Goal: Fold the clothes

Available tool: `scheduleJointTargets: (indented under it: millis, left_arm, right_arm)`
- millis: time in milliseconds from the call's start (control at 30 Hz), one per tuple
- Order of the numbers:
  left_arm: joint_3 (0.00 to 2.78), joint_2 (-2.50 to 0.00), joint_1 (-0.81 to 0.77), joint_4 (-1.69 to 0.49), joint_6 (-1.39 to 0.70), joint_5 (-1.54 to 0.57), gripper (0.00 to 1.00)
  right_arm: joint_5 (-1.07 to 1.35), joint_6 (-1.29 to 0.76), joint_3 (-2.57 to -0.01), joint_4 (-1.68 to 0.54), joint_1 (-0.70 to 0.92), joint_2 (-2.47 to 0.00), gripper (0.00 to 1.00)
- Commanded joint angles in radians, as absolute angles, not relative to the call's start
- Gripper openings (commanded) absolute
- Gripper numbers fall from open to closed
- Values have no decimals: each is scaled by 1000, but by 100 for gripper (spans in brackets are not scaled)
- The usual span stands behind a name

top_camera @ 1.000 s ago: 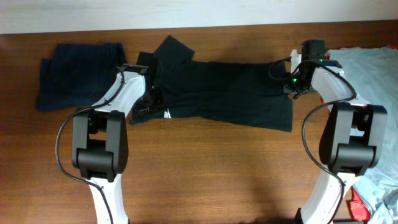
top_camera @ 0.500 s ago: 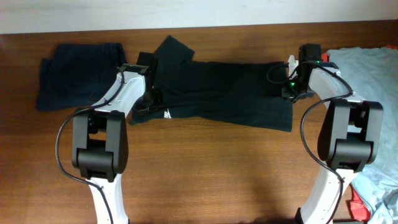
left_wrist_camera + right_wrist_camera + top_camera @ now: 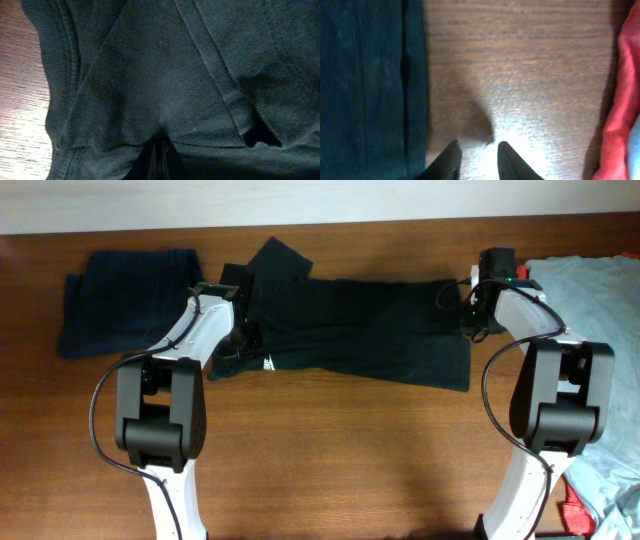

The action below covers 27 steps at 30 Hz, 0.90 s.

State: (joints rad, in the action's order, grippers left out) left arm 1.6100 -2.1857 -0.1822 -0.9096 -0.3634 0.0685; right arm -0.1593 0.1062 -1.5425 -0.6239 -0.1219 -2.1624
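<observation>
Shows black T-shirt (image 3: 370, 340) spread lengthwise on brown table (image 3: 330, 460); folded navy garment (image 3: 125, 305) left, grey-blue cloth (image 3: 600, 300) right.

A brown wooden tabletop (image 3: 330, 470) fills nearly the whole scene, its grain running lengthwise, left to right. The front half lies bare, with soft dark shadows across it. Along the far edge runs a plain white band (image 3: 300, 200), perhaps a wall. Close up near the right end, the wood shows a bright patch of glare.

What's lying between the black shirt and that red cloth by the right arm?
Only bare wooden table, in the right wrist view: black shirt left, red cloth right, the open right gripper above it.
</observation>
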Motion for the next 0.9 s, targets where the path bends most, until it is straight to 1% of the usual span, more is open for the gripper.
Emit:
scheduleJointTargets:
  millis: [0, 333, 667, 867]
  left_arm:
    - [1584, -2194, -167, -905, -363, 125, 7]
    - [1584, -2194, -167, -905, -363, 125, 7]
    - [1584, -2194, -167, -905, -363, 125, 7]
    - [1584, -2194, -170, -904, -363, 125, 7]
  right_arm:
    - [-189, 107, -1551, -607, -126, -2174, 29]
    - [55, 106, -1616, -753, -126, -2144, 29]
    - [125, 107, -1616, -754, -125, -2144, 29]
    - [123, 107, -1603, -748, -125, -2162, 29]
